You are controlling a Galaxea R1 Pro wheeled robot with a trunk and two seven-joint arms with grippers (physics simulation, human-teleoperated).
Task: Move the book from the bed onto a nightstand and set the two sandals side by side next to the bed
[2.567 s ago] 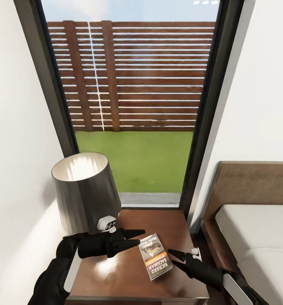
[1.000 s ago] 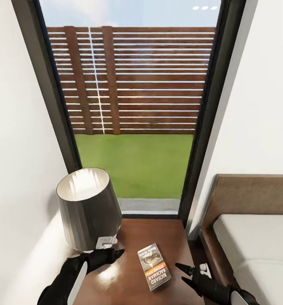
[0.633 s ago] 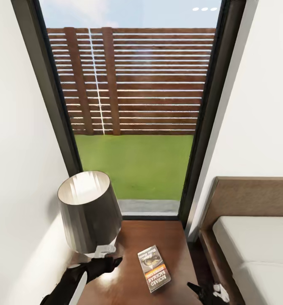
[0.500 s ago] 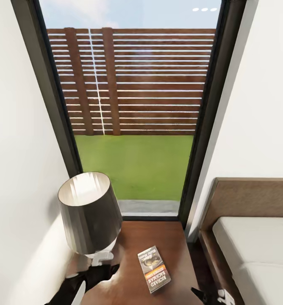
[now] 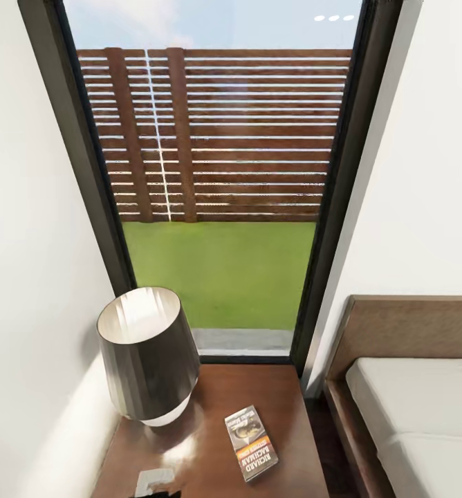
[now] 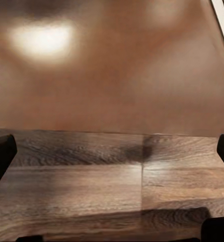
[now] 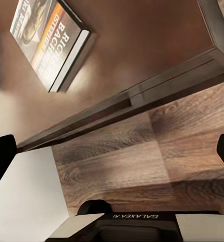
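The book (image 5: 251,443) is lying flat on the nightstand (image 5: 286,394), just beside the lamp (image 5: 146,356) and near the front edge, so that half of the job is looking done; the bed (image 5: 411,394) is sitting just past the nightstand's far side from the lamp. It is looking like a thin, light paperback with a slick cover, stiff along the spine; pinching that spine edge would be my choice. The left gripper (image 6: 112,151) is hanging above the nightstand's front edge with fingers spread wide and nothing between them. The right gripper (image 7: 112,151) is likewise gaping, empty, near the nightstand's corner, the book well clear of it.
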